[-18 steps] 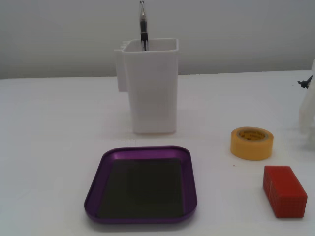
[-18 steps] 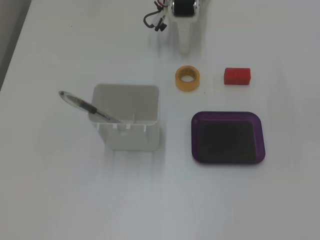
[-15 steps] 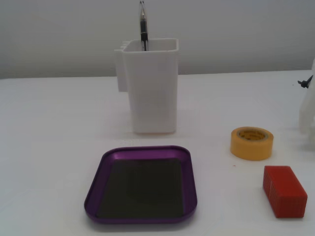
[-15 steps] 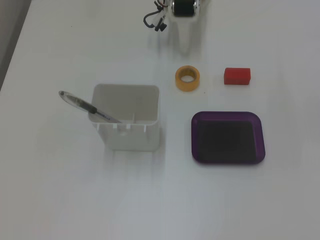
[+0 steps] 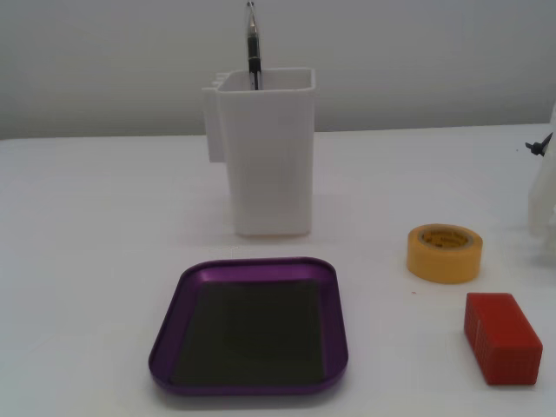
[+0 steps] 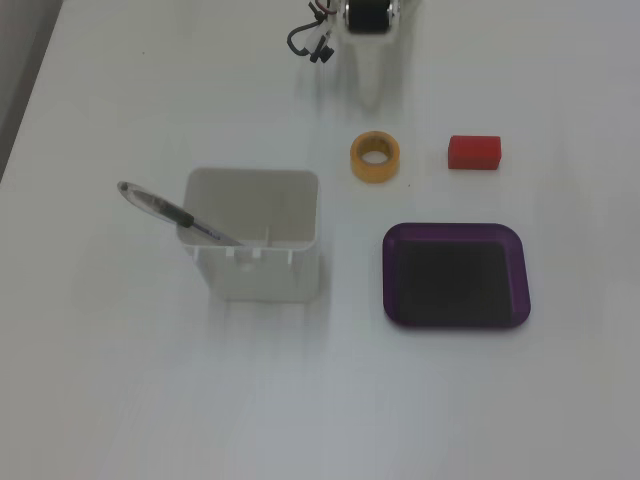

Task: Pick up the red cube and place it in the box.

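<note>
The red cube lies on the white table at the front right of a fixed view, and at the upper right of the other. The box, a shallow purple tray with a dark bottom, sits empty to the cube's left in that view, and it appears below the cube in the other fixed view. The white gripper hangs at the top of this view, apart from the cube and left of it. Its jaws blend into the table. Only a white sliver of the arm shows at the right edge.
A yellow tape roll lies between the gripper and the cube. A tall white container holding a pen stands beyond the tray. Dark cables hang by the gripper.
</note>
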{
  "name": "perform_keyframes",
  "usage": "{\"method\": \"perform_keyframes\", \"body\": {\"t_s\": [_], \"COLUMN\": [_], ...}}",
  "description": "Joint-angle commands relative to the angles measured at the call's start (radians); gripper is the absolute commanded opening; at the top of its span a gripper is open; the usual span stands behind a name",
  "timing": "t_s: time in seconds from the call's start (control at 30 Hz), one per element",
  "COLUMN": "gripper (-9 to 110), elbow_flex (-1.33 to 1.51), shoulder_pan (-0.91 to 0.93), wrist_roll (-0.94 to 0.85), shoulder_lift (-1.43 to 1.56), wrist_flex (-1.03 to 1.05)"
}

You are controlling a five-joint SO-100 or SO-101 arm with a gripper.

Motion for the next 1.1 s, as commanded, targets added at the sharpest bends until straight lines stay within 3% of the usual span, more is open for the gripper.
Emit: {"method": "perform_keyframes", "body": {"t_s": [0.0, 0.57, 0.77, 1.07], "gripper": [-1, 2, 2, 2], "elbow_flex": [0.008, 0.009, 0.005, -0.163], "shoulder_pan": [-0.005, -0.003, 0.012, 0.012], "wrist_roll": [-0.005, -0.011, -0.005, -0.005], "shoulder_lift": [0.097, 0.092, 0.084, 0.063], "wrist_flex": [-0.006, -0.081, -0.193, -0.206]}}
